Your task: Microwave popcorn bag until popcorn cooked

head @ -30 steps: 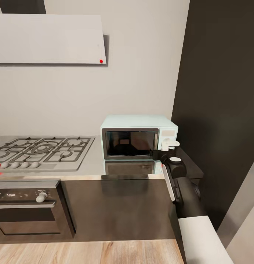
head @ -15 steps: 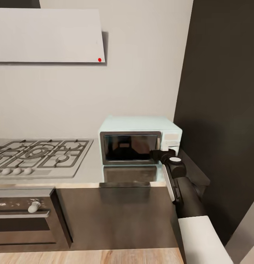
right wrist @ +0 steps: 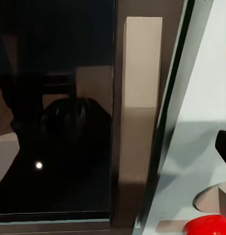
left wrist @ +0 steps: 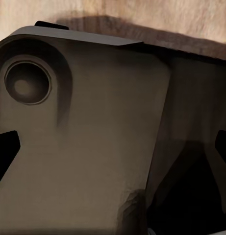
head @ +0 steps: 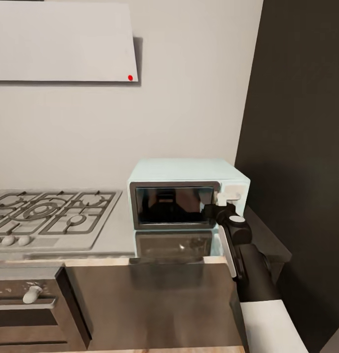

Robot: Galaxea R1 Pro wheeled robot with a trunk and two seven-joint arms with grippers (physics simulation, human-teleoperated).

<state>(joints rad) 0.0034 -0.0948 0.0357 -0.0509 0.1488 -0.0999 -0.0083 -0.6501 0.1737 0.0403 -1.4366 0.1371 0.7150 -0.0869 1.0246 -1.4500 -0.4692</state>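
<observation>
A: Microwave [head: 188, 198] first: pale mint box with a dark glass door, standing on the glossy grey desk [head: 118, 235] against the wall, its door shut from what I can see. The control panel is on its right side.

B: And the popcorn bag?

A: I cannot find it in these views. Behind the glass are only dim reflections, too dark to read.

B: Which arm is at work?

A: The right end effector [head: 227, 198] is up against the microwave's right front, by the panel and the door edge. In the right wrist view the pale vertical door handle [right wrist: 139, 103] sits just beside the dark glass, with a red dot [right wrist: 207, 227] on the panel close by. How far its fingers are apart I cannot tell, and I see nothing held in them.

B: The left one?

A: The left wrist view gives dark robot housing over a wood floor [left wrist: 142, 14]; its opening I cannot tell either.

B: How will the door handle?

A: My judgement: rigid, light, hinged, and smooth enough to slip. Hook the handle near its middle and pull straight out. A gas hob [head: 47, 215] lies to the left on the desk, well apart.
</observation>
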